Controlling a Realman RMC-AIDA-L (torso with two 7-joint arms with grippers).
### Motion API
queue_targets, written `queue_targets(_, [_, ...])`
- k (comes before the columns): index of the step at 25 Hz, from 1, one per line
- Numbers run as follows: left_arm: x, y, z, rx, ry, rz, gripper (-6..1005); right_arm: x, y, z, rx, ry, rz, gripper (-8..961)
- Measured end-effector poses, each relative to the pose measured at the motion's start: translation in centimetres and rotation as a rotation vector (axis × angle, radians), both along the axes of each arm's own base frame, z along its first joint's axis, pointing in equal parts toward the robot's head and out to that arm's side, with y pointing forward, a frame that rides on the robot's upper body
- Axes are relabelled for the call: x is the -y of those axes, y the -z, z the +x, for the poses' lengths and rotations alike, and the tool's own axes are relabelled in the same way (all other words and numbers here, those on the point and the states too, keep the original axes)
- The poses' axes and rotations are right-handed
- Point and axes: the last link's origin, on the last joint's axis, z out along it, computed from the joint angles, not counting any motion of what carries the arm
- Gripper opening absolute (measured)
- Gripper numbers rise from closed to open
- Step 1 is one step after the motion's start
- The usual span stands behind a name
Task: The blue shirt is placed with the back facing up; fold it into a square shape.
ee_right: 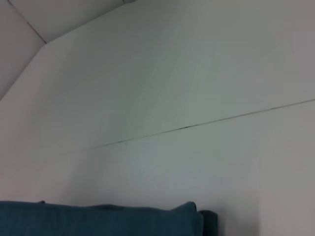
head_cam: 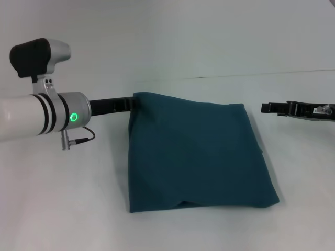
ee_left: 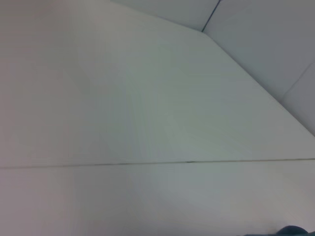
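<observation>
I am looking down at a plain white table (head_cam: 63,209) that fills nearly the whole head view, with a thin dark seam (head_cam: 293,71) running across it in the upper right of the frame. The same seam shows as a fine line across both wrist views.

The blue shirt (head_cam: 196,154) lies at the centre of the head view, already folded into a rough square with a plain surface on top. Its lower edge sits flat on the table; its upper left corner is raised where the left gripper (head_cam: 130,104) meets it. That gripper reaches in from the left arm (head_cam: 31,112) at the left of the frame, its dark fingers pressed together on the shirt's upper left corner, the cloth draped over their tips. A green light (head_cam: 74,117) glows on the arm's wrist ring.

The right gripper (head_cam: 269,108) enters from the right edge at mid height, just beside the shirt's upper right corner but apart from it. I cannot tell from here whether its fingers are apart or together.

In the right wrist view the shirt appears as a blue band along the bottom edge of the frame. In the left wrist view only a sliver of blue shows at the bottom right corner.
</observation>
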Motion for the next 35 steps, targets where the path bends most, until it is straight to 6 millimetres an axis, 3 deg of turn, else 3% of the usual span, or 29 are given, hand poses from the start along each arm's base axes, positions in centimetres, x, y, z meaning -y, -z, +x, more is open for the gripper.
queue_targets(9, [-0.9,-1.4,-0.5,-0.012,-0.022,0.043,26,-0.3,0.0,-0.4,-0.001,-0.009,-0.001,659])
queue_targets(24, [-0.8,-1.4,-0.4,-0.003,-0.021,0.057,27,-0.3,0.3,-0.6,0.000,-0.013,-0.009,660])
queue_targets(31, [-0.4,-2.0,-1.3,0.024,-0.047,0.088,145,-0.2,0.3,-0.5,0.004,-0.013,-0.012,660])
queue_targets(35, [0.4,-3.6,-2.9,0.065,-0.075,0.125,223,-0.1,-0.2,-0.2,0.006,-0.021,-0.006,660])
